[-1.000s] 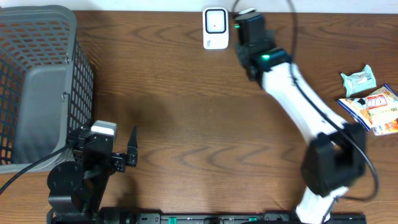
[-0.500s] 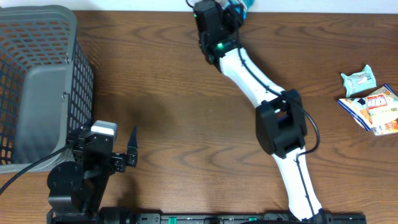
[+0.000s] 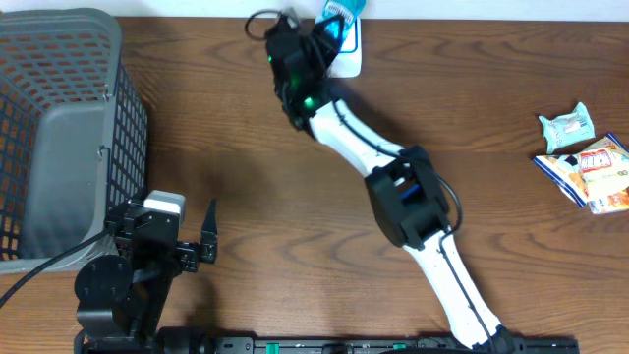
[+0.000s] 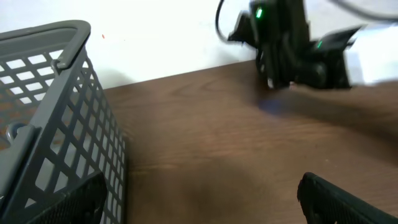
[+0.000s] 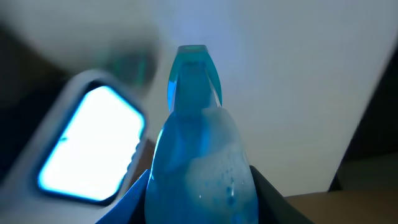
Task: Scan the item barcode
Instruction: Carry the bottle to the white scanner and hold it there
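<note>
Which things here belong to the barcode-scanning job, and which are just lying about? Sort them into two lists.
In the job:
- blue item, held in the right gripper
- white scanner, window lit

Lying about:
- grey basket
- pale green packet
- orange snack packets
- left gripper, open and idle

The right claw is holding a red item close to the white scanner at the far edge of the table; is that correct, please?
Not quite: the item in the right claw is blue, not red, as the right wrist view shows. It is indeed held close to the white scanner at the far edge of the table.
</note>
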You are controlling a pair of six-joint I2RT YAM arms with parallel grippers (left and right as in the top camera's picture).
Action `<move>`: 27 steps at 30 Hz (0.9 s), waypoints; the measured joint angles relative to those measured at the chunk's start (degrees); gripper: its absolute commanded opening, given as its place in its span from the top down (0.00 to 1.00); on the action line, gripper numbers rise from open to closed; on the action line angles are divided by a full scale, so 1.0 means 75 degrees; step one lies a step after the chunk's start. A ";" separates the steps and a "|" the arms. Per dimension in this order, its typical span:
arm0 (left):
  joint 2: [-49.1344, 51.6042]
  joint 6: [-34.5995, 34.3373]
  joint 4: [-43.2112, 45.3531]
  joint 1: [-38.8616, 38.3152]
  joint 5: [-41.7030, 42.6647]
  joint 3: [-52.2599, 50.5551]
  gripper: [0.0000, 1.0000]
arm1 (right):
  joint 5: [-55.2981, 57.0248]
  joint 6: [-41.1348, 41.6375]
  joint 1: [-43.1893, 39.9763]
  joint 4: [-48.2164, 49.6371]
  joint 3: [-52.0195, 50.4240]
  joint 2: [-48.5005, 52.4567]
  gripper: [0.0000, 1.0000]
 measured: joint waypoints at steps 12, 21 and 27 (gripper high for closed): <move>0.0000 0.0003 0.0000 0.0000 0.0000 0.0000 0.02 | 0.1003 -0.0580 0.0117 0.0621 0.0000 0.0373 0.84; 0.0000 0.0000 0.0000 0.0000 0.0000 0.0000 0.02 | 0.1437 -0.0621 0.0175 0.0621 0.0000 0.0373 0.81; 0.0000 0.0000 0.0000 0.0000 0.0000 0.0000 0.02 | 0.2308 -0.0886 0.0044 0.1105 0.0000 0.0373 0.92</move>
